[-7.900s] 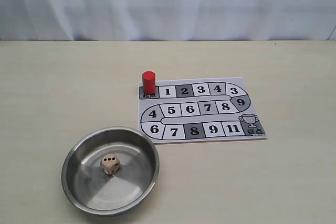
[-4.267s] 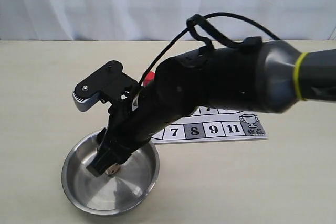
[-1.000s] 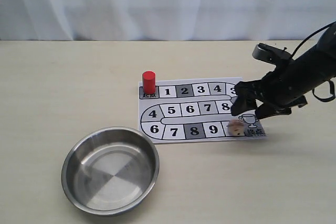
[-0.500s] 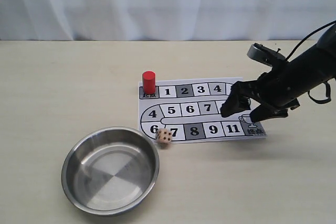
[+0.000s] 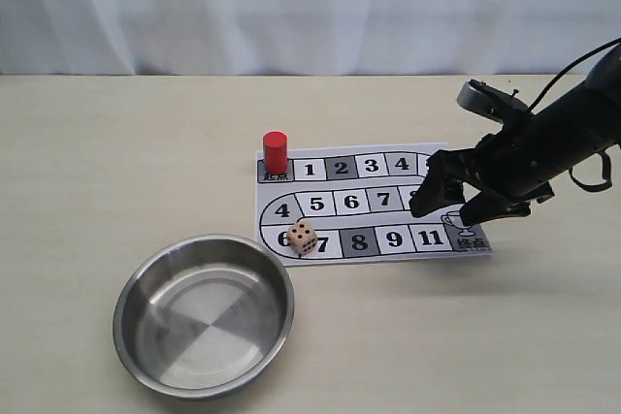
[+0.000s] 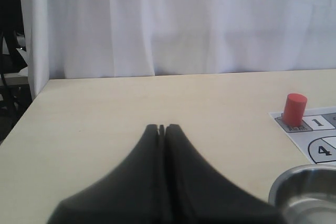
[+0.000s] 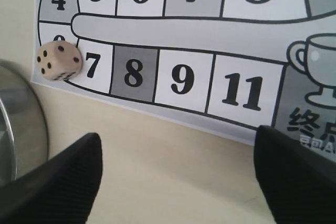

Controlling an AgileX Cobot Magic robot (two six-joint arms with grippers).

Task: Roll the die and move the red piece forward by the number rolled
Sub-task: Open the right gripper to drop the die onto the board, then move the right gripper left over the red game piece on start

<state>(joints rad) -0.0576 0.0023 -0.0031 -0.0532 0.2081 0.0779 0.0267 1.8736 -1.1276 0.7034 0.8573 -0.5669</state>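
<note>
The cream die (image 5: 303,237) (image 7: 59,61) rests on the board's square 6, beside square 7, with four pips facing up. The red piece (image 5: 276,151) (image 6: 294,109) stands upright on the start square at the board's far left corner. My right gripper (image 5: 452,205) (image 7: 176,174) hovers open over the board's right end, near the trophy square, well apart from the die, with nothing between its fingers (image 7: 63,182). My left gripper (image 6: 161,128) is shut and empty; it does not show in the exterior view.
The printed game board (image 5: 374,203) lies flat on the beige table. A steel bowl (image 5: 204,312) (image 6: 304,195) sits empty at the front left, just off the board's corner near the die. A white curtain closes off the back.
The die rolled leftward across the board from near square 11 and now lies still on square 6. The right gripper has moved down and sideways. The red piece has stayed put.
</note>
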